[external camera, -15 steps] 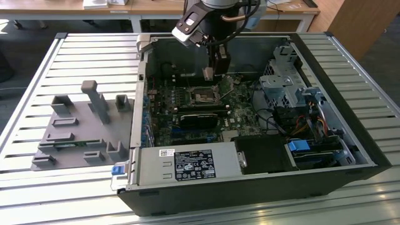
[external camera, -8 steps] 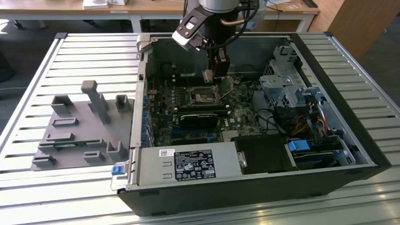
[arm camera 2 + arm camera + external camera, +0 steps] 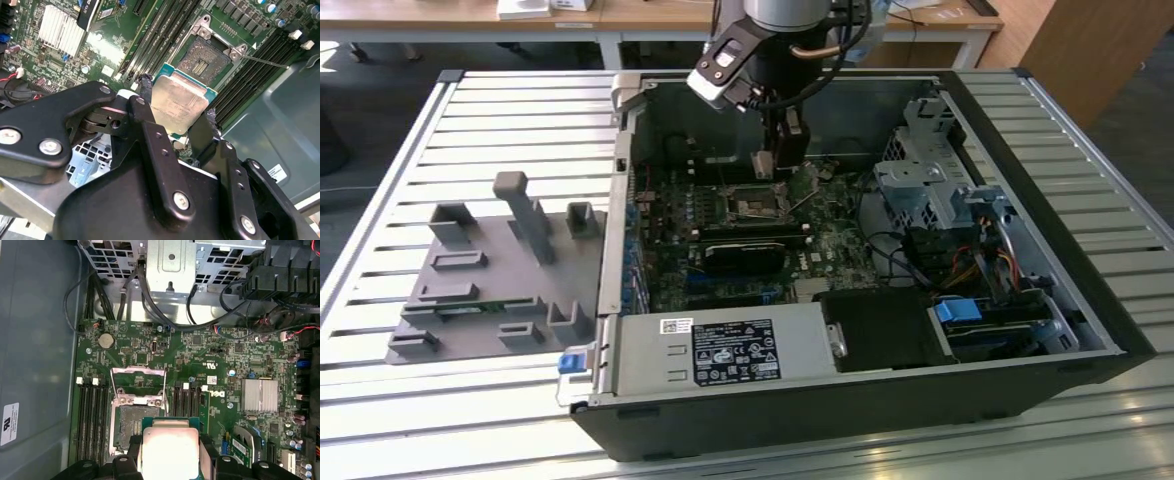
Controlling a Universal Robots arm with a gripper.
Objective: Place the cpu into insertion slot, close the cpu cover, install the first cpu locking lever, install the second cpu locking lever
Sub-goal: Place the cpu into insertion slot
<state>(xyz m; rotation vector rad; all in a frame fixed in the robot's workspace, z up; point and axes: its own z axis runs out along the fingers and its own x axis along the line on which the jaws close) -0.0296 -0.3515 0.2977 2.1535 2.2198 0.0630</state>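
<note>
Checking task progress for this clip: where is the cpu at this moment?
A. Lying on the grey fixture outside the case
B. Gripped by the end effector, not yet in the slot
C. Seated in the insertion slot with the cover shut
B: in the second wrist view the cpu is clamped in the end effector, while the insertion slot lies bare beside it and the cpu cover stands open.

We see a smooth, dull-shining metal face on the cpu, edged in green board. The gripper looks matt black, with bright steel screws. The cpu cover and the rim of the insertion slot are bare silvery metal, and the motherboard is glossy green.
</note>
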